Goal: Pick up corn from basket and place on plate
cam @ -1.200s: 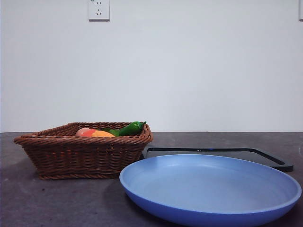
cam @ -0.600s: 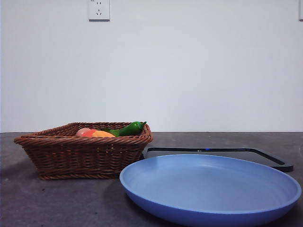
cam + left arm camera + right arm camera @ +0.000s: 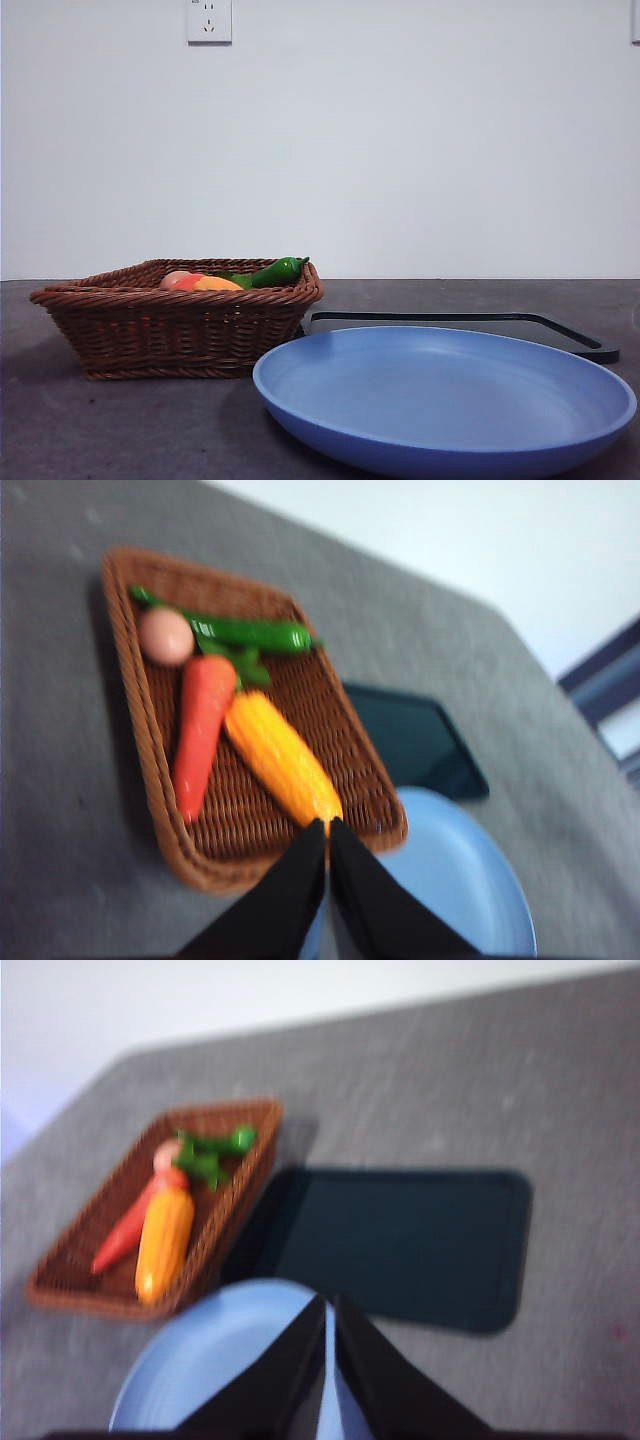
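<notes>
1. I am seeing the corn as a long orange-yellow cob with a bumpy surface, lying flat on the floor of the basket; both wrist views are blurring a little, so the kernels are showing only faintly.
2. In the basket with it, an orange-red carrot is lying just beside the corn, a pinkish round fruit is sitting at the carrot's thick end, and a glossy green pepper is lying across the far end.
3. In the front view only the top of the corn is showing above the braided rim.
4. The light-blue plate is sitting just beside the basket on the grey worktop, its inside bare.
5. A flat black tray is lying behind the plate, beside the basket.
6. The left claw is hanging short of the basket's near rim with its jaws pressed together, gripping nothing.
7. The right claw is hanging short of the plate's edge, jaws likewise together and gripping nothing.
</notes>
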### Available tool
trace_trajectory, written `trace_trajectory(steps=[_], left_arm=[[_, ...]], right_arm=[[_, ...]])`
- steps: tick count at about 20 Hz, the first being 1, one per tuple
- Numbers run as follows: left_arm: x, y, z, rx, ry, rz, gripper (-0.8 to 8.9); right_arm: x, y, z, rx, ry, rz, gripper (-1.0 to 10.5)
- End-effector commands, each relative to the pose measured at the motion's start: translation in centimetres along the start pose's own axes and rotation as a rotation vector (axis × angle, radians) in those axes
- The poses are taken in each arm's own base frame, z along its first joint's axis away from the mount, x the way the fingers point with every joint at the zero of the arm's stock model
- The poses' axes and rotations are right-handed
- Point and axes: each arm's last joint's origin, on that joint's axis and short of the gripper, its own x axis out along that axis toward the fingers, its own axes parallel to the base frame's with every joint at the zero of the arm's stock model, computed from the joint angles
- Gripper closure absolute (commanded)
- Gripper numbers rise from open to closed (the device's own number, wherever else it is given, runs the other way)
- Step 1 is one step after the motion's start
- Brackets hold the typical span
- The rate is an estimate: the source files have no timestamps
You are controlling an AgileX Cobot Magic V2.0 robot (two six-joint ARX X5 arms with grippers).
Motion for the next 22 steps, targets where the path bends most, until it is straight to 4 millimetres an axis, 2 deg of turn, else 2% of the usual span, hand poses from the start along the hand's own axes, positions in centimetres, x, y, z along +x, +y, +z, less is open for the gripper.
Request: trace_trajectory(steps=[1, 4, 10, 12, 13, 15, 16, 22], left_arm=[[0.0, -0.4, 0.4, 0.075, 0.056, -0.029, 8.06], [0.4, -0.4, 0.3, 0.070, 0.111, -0.044, 8.06], [0.9, -0.4, 0.1, 0.072, 0.156, -0.059, 8.05], [1.0, -0.4, 0.2, 0.076, 0.149, -0.061, 7.32], [1.0, -0.4, 0.3, 0.081, 0.142, -0.063, 6.42], [1.0, -0.4, 0.5, 0.089, 0.130, -0.066, 4.49], [1.0, -0.5, 0.5, 0.087, 0.130, -0.066, 4.02], [1.0, -0.4, 0.5, 0.085, 0.130, -0.066, 3.96]], right_arm=[[-0.1, 0.4, 0.7, -0.073, 0.080, 0.016, 9.5], [0.2, 0.6, 0.9, -0.081, 0.172, 0.032, 9.5], [1.1, 0.7, 0.8, -0.078, 0.248, 0.063, 9.5], [1.3, 0.6, 0.8, -0.073, 0.261, 0.066, 9.4], [1.5, 0.5, 0.8, -0.067, 0.269, 0.064, 9.1], [1.8, 0.4, 0.8, -0.049, 0.283, 0.061, 7.3], [2.0, 0.3, 0.8, -0.031, 0.293, 0.058, 6.6], [4.8, -0.8, 0.8, 0.057, 0.420, 0.086, 6.4]])
